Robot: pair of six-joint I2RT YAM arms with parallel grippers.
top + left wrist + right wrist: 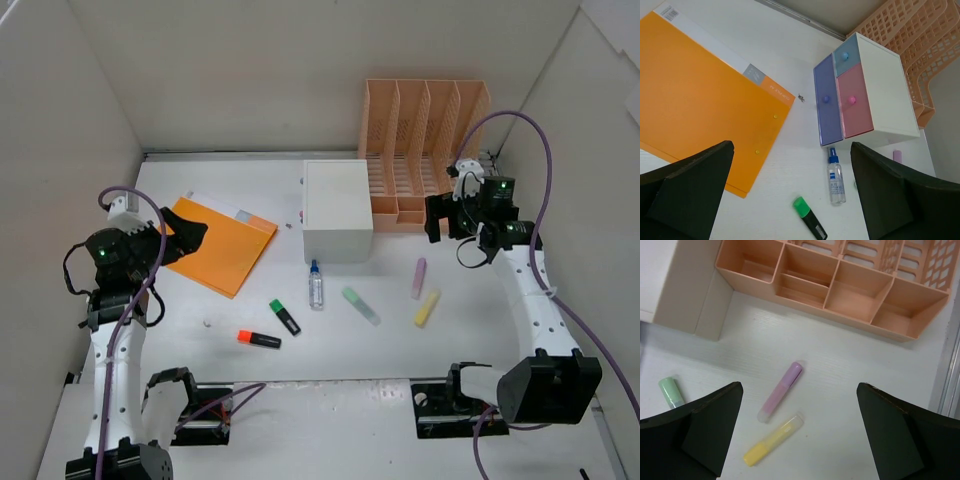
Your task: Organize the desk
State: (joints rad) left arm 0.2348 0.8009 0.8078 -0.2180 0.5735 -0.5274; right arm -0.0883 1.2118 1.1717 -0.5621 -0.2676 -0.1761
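Note:
The desk [250, 190] is a white tabletop inside white walls. On it lie an orange folder [215, 243], a spray bottle [316, 285], a green-capped black highlighter [285, 316], an orange-capped one [259, 339], and pastel green [361, 306], purple [419, 277] and yellow [427, 307] highlighters. My left gripper [185, 238] is open and empty above the folder's left end; its wrist view shows the folder [700, 95], bottle [836, 177] and green highlighter [809, 219]. My right gripper [440, 215] is open and empty above the purple [782, 391] and yellow [774, 439] highlighters.
A white box [337, 210] with purple, blue and pink drawers [832, 102] stands mid-desk. A peach mesh organizer [420, 150] with open compartments [830, 287] stands at the back right. A small metal clip [801, 97] lies left of the box.

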